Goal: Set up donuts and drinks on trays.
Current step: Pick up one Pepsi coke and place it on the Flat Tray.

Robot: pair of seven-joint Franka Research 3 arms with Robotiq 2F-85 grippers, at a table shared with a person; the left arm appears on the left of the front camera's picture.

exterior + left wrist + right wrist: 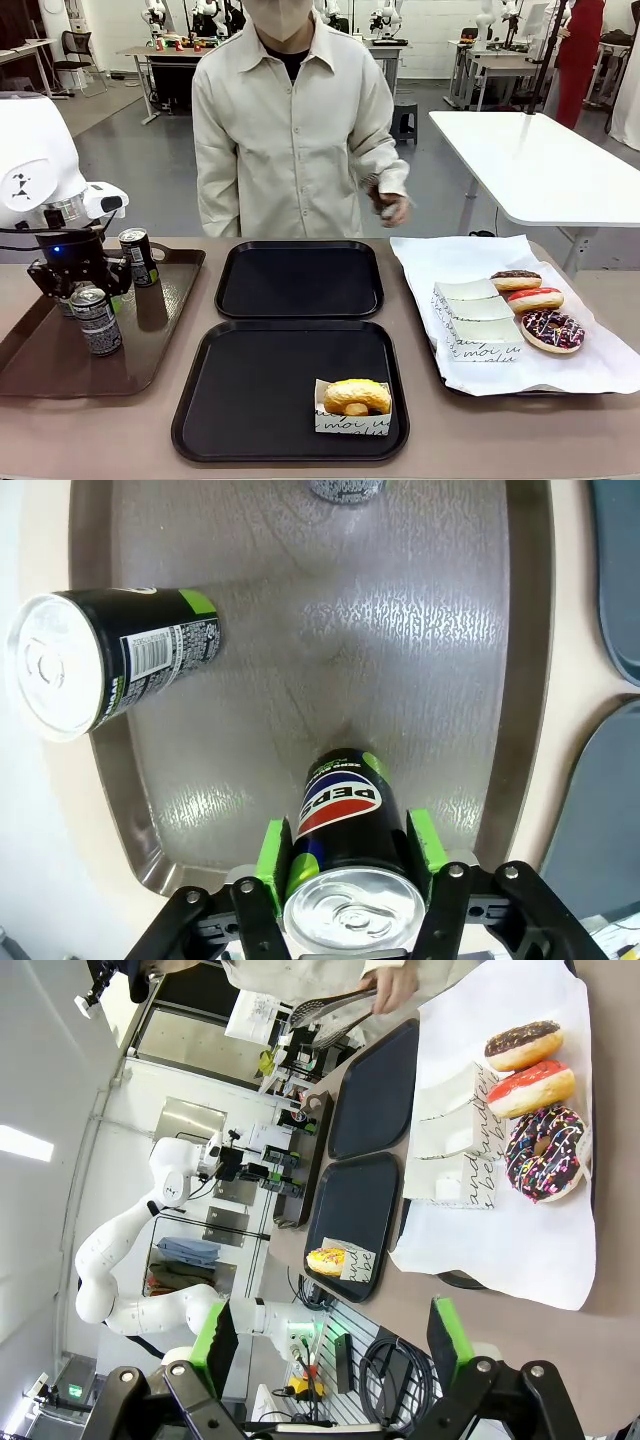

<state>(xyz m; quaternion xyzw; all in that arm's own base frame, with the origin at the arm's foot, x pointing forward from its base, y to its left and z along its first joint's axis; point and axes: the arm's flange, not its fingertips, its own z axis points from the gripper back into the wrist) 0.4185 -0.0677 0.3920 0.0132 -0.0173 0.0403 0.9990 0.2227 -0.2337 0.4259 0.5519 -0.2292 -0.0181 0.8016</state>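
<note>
Left wrist view: left end effector looks clamped on a can standing upright on the brown tray. Side grip, probably so it lifts without tipping. Right end effector is apart, nothing in it. Count: 3 cans, all on the brown tray. 4 donuts: 1 on the near black tray, 3 staged on paper. 2 black trays.

Left arm: white rounded shell, black mark. Right gripper: black linkage, green pads, silver screws. Person: cream buttoned long-sleeve shirt.
</note>
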